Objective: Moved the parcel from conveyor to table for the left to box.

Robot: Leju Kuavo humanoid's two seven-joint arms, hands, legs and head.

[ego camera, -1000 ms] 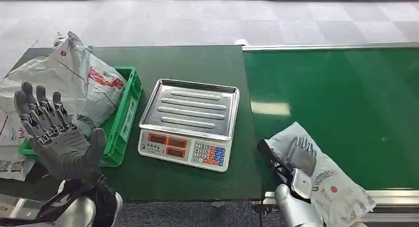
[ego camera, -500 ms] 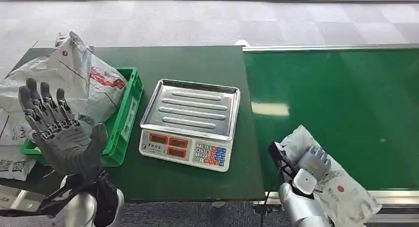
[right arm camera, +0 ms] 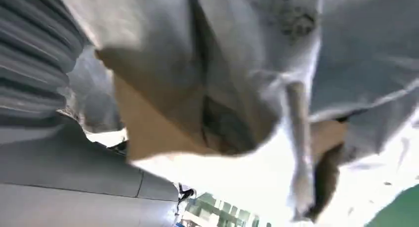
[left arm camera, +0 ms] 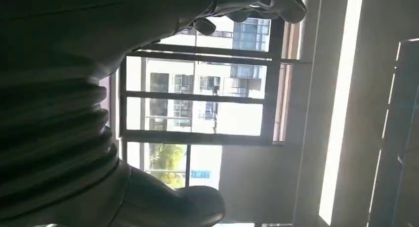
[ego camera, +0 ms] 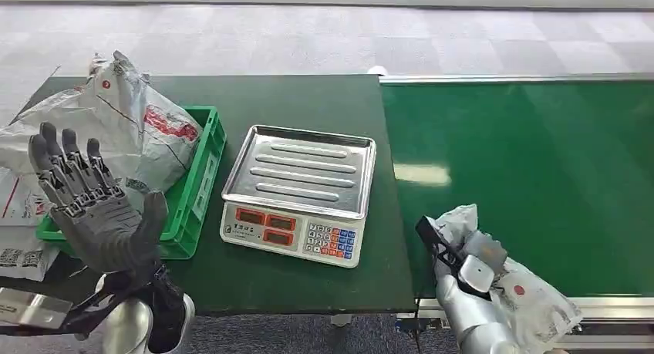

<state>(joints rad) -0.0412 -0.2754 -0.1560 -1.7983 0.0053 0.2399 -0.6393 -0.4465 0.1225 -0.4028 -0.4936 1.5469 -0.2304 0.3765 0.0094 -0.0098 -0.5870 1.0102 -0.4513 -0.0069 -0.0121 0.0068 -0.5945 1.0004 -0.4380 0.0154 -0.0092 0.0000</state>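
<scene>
While your right hand (ego camera: 472, 260) has its fingers wrapped over the grey poly mailer parcel (ego camera: 515, 292), notice how the film bunches and puckers under them: you are holding a soft bag, not a stiff carton. Judging by the crumpled end standing up at the 12 o'clock side of the hand, it will sag and fold wherever it is unsupported, and the glossy film is probably slick. It looks light, though its contents are hidden, so treat that as a guess. In the right wrist view the parcel (right arm camera: 257, 78) presses right against the hand, with creases running across it. A grasp across the bulk of the bag, as you have now, should serve better than pinching a loose corner, which could slip or tear.

That parcel sits at the near edge of the green conveyor belt (ego camera: 532, 169), at about 5 o'clock in the head view, its far end trailing toward the belt's metal rim.

Your left hand (ego camera: 92, 207) is raised at 8 o'clock, palm facing away, fingers spread wide and holding nothing.

Between the two hands, on the dark green table (ego camera: 308, 96), stands a weighing scale (ego camera: 297, 192) with a steel pan. At 9 o'clock a green crate (ego camera: 197, 180) holds more mailer bags (ego camera: 116, 130), some spilling over its side.
</scene>
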